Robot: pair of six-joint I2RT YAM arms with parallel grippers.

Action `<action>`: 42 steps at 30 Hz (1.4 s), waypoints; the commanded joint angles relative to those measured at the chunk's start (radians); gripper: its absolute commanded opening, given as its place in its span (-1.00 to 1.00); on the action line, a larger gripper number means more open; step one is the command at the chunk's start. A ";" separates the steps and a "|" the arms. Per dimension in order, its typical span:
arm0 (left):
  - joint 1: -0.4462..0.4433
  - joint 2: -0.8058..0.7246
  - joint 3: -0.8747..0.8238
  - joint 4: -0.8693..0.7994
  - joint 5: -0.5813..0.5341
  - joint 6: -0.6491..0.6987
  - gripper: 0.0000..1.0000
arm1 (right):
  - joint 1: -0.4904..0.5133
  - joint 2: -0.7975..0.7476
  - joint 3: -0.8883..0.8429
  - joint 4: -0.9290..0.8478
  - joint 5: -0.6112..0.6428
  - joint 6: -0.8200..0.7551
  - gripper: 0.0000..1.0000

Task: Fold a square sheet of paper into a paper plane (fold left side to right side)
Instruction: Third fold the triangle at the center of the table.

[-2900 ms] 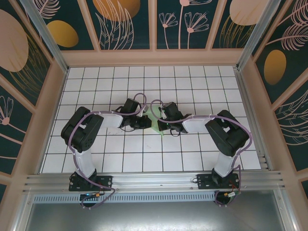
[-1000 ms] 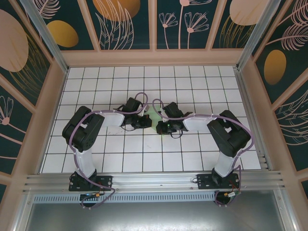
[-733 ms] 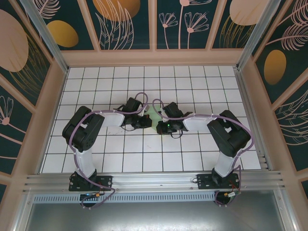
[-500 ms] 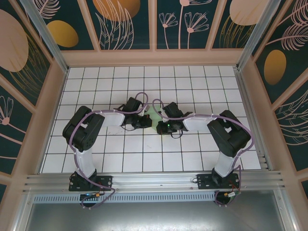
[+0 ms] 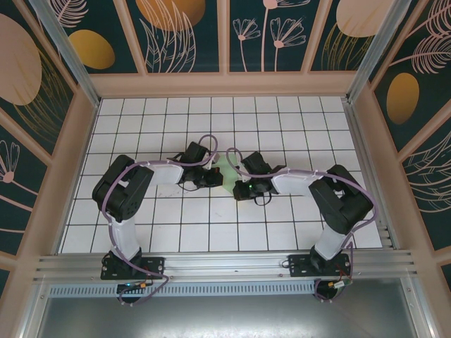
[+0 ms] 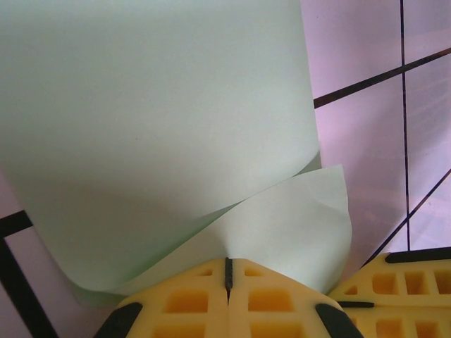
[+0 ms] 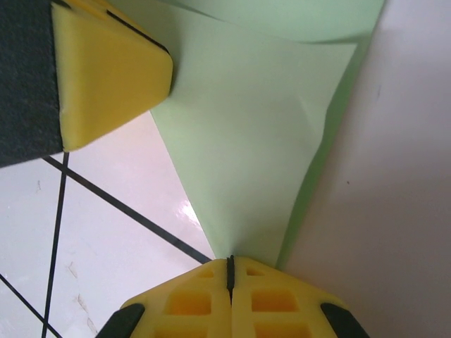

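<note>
The thin light green square sheet of paper (image 5: 224, 171), midway between the white tiled counter's (image 5: 141, 232) left and right edges, is clamped by the left jaws and the right jaws, with a flap folded over, so its layers overlap.

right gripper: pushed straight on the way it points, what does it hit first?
The green paper the right gripper is shut on. The left gripper sits off to one side, likely missed, though depth is unclear.
</note>
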 commanded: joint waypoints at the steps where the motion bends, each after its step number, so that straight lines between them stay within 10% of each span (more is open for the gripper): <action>1: -0.002 0.077 -0.025 -0.102 -0.158 0.030 -0.89 | 0.007 -0.021 -0.039 -0.160 0.034 -0.014 -0.85; 18: -0.002 0.053 -0.025 -0.101 -0.153 0.026 -0.89 | -0.005 -0.189 0.029 -0.152 -0.056 0.006 -0.91; 42: -0.008 -0.105 -0.067 0.006 -0.110 -0.011 -0.70 | -0.034 0.100 0.062 -0.126 0.041 0.071 -1.00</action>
